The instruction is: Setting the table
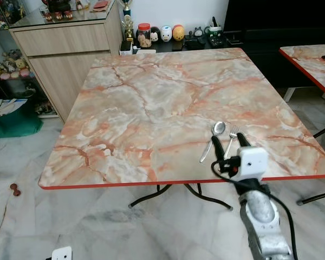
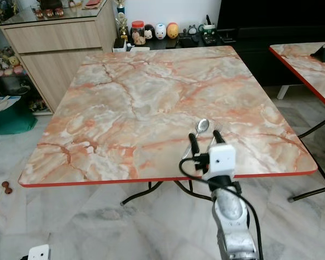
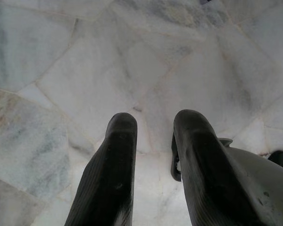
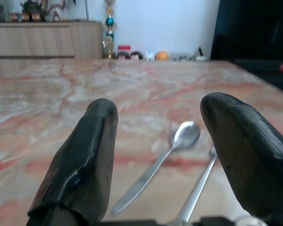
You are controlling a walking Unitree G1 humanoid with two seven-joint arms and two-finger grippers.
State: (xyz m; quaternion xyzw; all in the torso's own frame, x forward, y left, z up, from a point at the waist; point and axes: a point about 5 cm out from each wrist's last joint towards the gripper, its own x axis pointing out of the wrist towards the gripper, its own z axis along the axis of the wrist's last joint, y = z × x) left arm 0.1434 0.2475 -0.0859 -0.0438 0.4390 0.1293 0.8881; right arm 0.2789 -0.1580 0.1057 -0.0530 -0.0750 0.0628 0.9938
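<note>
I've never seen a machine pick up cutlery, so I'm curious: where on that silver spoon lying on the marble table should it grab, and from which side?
Probably the slim handle of the silver metal spoon, pinched across its width from above. It lies flat on the marbled table, bowl pointing away, handle towards the near edge, where the right claw hovers open. The silver fork beside it leaves little room.

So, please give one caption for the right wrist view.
Open right gripper above spoon and fork on marble table.
</note>
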